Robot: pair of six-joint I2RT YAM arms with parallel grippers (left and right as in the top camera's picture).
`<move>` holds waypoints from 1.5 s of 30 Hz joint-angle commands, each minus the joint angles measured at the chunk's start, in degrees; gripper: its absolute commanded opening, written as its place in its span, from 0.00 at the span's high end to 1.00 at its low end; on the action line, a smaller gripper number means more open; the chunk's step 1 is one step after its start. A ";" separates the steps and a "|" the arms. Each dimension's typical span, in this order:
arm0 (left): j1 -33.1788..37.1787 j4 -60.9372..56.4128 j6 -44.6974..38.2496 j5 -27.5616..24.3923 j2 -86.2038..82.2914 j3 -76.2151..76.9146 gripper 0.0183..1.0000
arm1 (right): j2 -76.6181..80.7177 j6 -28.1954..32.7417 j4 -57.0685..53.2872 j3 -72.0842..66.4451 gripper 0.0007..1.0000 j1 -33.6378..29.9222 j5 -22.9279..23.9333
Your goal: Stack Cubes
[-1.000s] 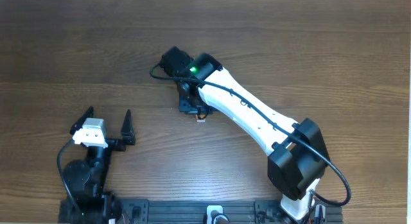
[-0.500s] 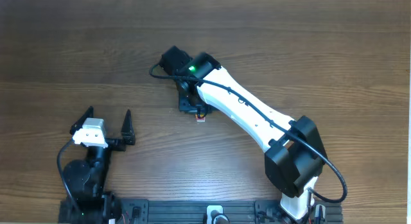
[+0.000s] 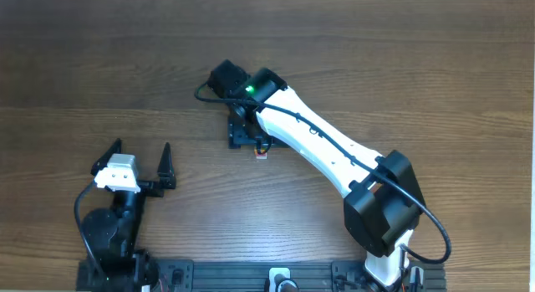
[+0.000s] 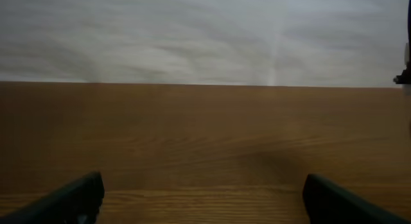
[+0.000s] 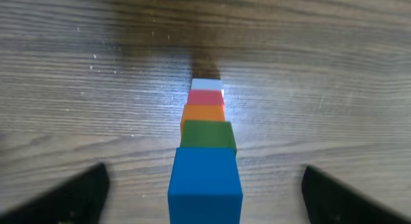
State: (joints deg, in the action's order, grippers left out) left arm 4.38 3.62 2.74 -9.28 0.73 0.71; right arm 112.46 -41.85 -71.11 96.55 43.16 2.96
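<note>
hovering over a five-cube stack [image 5: 206, 144], blue cube [image 5: 205, 184] uppermost, on the tabletop [image 5: 334, 63]: right jaws released; left jaws likewise spread, well apart from it.

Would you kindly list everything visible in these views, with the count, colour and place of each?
Blue cube: one, blue, top of the stack.
Green cube: one, green, directly under the blue.
Orange cube: one, orange, under the green.
Red cube: one, red, under the orange.
White cube: one, white, bottom of the stack, on the table.
Table: one, brown wood, beneath everything.
Left gripper: one, black, open and holding nothing, near its base at the table's left.
Right gripper: one, black, open, above the stack mid-table, clear of the blue cube.
</note>
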 commanded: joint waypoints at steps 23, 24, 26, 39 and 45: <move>0.39 -0.15 -0.83 -0.72 -0.39 -0.33 0.00 | -7.93 27.36 8.07 -0.92 0.01 -33.27 3.32; 0.39 -0.15 -0.83 -0.70 -0.39 -0.33 0.00 | -10.08 28.83 9.33 -2.40 0.01 -34.42 4.15; 0.39 -0.13 -0.83 -0.72 -0.39 -0.33 0.00 | -14.43 31.36 12.13 -6.01 0.01 -36.39 4.37; 0.39 -0.15 -0.83 -0.72 -0.39 -0.33 0.00 | -54.58 36.41 38.29 -44.54 0.01 -41.09 4.37; 0.39 -0.13 -0.83 -0.72 -0.39 -0.33 0.00 | -74.29 36.35 47.34 -60.96 0.01 -41.03 1.79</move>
State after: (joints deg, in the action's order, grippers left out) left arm 4.38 3.62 2.74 -9.28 0.71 0.71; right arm 45.58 -6.24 -25.96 41.50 2.02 6.61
